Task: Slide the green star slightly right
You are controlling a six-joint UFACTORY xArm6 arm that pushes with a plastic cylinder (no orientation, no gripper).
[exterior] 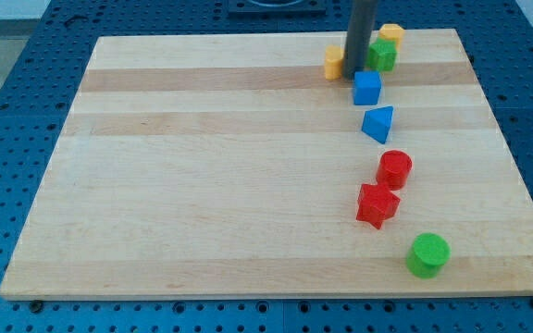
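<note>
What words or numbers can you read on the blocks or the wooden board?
None: no word, number, label or sign shows anywhere in this view.
The wooden board is plain wood.
The blocks are plain coloured too, such as the green star, the blue cube and the red star.
My tip, just left of the green star, bears no marking.

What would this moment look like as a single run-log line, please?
my tip: just left of green star | yellow block: left of rod | slide: not evident
</note>
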